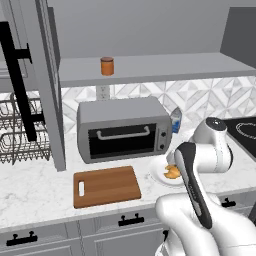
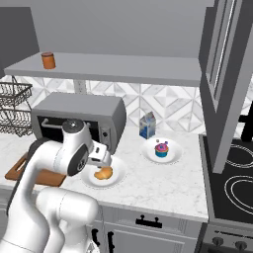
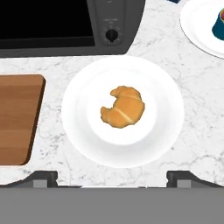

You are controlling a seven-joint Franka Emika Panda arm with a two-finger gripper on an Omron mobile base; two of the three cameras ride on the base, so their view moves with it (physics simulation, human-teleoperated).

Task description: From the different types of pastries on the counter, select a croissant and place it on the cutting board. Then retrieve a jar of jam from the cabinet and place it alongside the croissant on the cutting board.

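Marble counter (image 3: 192, 113): sitting on plate (image 3: 78, 131) beside cutting board (image 3: 15, 118), croissant (image 3: 123, 106). Hovering above, gripper (image 3: 112, 177) spread wide. Waiting on shelf, jar of jam (image 1: 107, 66).

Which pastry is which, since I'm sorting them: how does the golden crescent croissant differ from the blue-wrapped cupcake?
The golden crescent croissant lies flat and plain; the blue-wrapped cupcake stands upright with pink-purple topping. The croissant's plate sits nearer the brown wooden cutting board; the cupcake's sits nearer the stove. Both rest on round white plates.

Croissant (image 3: 123, 106) centred on white plate (image 3: 78, 131); cutting board (image 3: 17, 118) at left, end effector (image 3: 112, 178) fingertips wide apart.
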